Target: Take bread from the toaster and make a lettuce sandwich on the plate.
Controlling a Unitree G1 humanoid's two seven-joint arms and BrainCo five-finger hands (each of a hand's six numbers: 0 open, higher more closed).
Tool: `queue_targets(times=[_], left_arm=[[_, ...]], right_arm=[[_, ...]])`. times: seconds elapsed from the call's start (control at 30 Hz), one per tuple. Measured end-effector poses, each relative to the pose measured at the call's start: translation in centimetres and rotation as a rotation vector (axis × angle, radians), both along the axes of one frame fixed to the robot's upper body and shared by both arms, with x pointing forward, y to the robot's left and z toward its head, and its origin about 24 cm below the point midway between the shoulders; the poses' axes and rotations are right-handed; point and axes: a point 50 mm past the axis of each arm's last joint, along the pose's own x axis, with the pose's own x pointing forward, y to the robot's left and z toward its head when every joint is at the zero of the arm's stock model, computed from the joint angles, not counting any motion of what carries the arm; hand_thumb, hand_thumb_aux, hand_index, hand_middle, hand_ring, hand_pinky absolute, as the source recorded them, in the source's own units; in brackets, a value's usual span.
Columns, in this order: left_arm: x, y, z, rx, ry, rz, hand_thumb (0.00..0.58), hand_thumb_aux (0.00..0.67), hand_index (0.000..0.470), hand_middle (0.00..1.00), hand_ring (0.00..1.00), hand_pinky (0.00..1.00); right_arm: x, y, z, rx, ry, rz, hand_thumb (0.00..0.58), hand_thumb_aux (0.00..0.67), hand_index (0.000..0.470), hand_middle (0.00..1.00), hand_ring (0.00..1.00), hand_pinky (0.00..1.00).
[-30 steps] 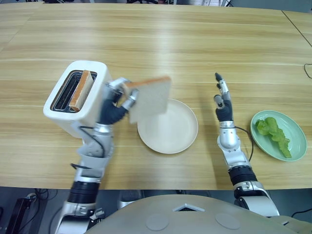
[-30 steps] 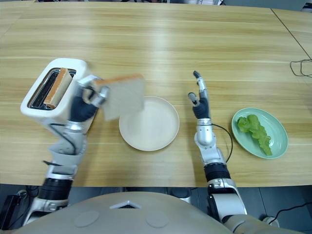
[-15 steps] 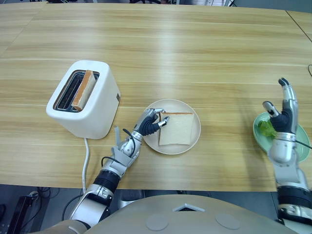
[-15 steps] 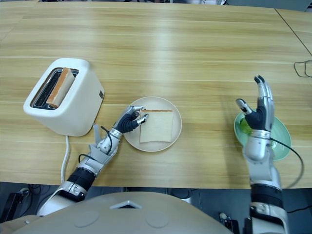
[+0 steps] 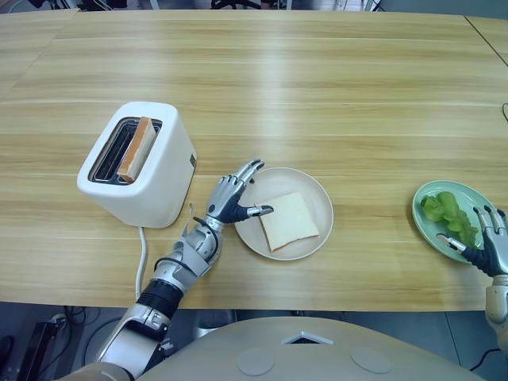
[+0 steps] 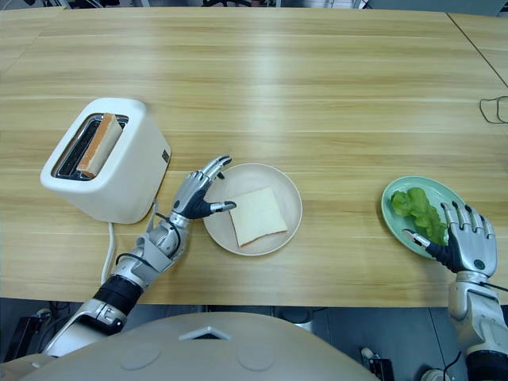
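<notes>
Beige plate (image 5: 274, 184) held your base slice (image 5: 289, 221), left hand (image 5: 230, 200) spread empty at its left rim, right hand (image 6: 467, 244) open well right of it, poised for lettuce (image 6: 417, 210), second slice (image 5: 136, 148) left of it in the toaster (image 5: 163, 186).

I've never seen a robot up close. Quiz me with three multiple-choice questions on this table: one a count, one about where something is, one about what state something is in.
1. How much bread stands in the toaster?
A none
B one slice
C two slices

2. Where does the lettuce lie?
A in the toaster
B on the green plate
C on the bare table

3. The robot's left hand is:
A open, holding nothing
B clutching the lettuce
C gripping the toaster

Answers:
1 B: a single slice stands in one slot.
2 B: the leaves are heaped on that plate.
3 A: its fingers are spread with nothing between them.
</notes>
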Motion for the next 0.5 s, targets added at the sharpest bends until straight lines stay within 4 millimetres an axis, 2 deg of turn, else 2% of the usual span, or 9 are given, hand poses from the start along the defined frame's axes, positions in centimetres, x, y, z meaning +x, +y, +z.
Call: queue_targets(times=[0.07, 0.1, 0.13, 0.17, 0.2, 0.37, 0.5], left_arm=[[0.1, 0.2, 0.6, -0.001, -0.026, 0.01, 0.0, 0.0, 0.0, 0.0, 0.0, 0.0], [0.1, 0.3, 1.1, -0.005, -0.048, 0.015, 0.0, 0.0, 0.0, 0.0, 0.0, 0.0], [0.2, 0.4, 1.5, -0.01, -0.068, 0.022, 0.0, 0.0, 0.0, 0.0, 0.0, 0.0], [0.2, 0.5, 1.8, -0.014, -0.081, 0.027, 0.0, 0.0, 0.0, 0.0, 0.0, 0.0], [0.2, 0.6, 2.2, -0.018, -0.095, 0.031, 0.0, 0.0, 0.0, 0.0, 0.0, 0.0], [-0.1, 1.1, 3.8, -0.039, -0.157, 0.043, 0.0, 0.0, 0.0, 0.0, 0.0, 0.0], [-0.6, 1.7, 3.8, -0.042, -0.153, 0.061, 0.0, 0.0, 0.0, 0.0, 0.0, 0.0]], right_arm=[[0.0, -0.4, -0.5, -0.004, 0.016, -0.014, 0.0, 0.0, 0.0, 0.0, 0.0, 0.0], [0.0, -0.6, -0.8, -0.007, 0.024, -0.019, 0.265, 0.176, 0.121, 0.0, 0.0, 0.0], [0.0, -0.7, -0.9, -0.01, 0.032, -0.024, 0.387, 0.284, 0.195, 0.0, 0.0, 0.0], [0.1, -0.7, -0.9, -0.012, 0.032, -0.021, 0.387, 0.284, 0.195, 0.0, 0.0, 0.0], [0.2, -0.8, -1.0, -0.013, 0.027, -0.021, 0.58, 0.67, 0.46, 0.0, 0.0, 0.0], [0.4, -1.0, -0.6, -0.03, -0.034, -0.013, 0.58, 0.67, 0.46, 0.0, 0.0, 0.0], [0.4, -1.1, -0.2, -0.05, -0.091, -0.01, 0.58, 0.67, 0.46, 0.0, 0.0, 0.0]])
